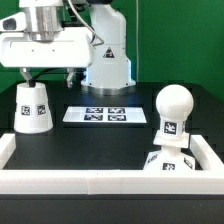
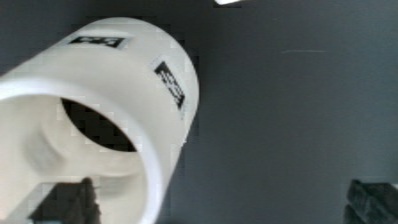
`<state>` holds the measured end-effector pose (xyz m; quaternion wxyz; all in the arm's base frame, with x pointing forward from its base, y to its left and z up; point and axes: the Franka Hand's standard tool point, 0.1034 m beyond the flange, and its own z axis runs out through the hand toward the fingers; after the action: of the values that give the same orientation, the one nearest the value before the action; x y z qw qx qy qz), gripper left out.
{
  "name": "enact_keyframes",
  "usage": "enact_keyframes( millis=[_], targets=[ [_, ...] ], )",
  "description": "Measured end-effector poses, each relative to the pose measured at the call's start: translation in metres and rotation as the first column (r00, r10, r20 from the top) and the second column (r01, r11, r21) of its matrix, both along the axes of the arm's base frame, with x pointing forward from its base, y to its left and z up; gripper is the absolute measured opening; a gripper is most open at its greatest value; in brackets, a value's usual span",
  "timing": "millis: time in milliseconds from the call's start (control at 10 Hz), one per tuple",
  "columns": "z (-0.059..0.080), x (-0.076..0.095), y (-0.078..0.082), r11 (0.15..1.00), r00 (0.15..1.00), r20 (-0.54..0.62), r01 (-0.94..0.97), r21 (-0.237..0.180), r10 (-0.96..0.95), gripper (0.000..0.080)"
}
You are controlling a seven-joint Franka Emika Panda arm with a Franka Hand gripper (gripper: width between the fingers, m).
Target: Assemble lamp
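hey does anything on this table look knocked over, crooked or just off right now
Nothing looks damaged or spilled. The shade stands upright under the gripper, and the marker board lies flat and square. The only oddity is that the bulb stands pushed into the corner against the white border, with the base right under it.

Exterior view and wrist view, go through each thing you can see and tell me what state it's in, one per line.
Shade: upright on the table, narrow end up, under the tool.
Bulb: standing on the base, apart from the shade.
Base: against the rail corner, carrying the bulb.
Marker board: flat on the table, nothing on it.
Tool: above the shade, fingers either side, open and gripping nothing.
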<state>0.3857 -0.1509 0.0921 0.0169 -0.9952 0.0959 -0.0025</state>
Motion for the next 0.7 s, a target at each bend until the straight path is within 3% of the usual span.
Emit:
enact_keyframes(
  millis=[600,700],
  targets=[
    [-0.018,-0.012,0.002,1.0,1.0,-0.019,-0.016,-0.025,0.016,0.0699],
    [-0.02,-0.013,0.003,0.999,1.0,-0.023,-0.021,-0.028,0.021,0.0576]
  ],
)
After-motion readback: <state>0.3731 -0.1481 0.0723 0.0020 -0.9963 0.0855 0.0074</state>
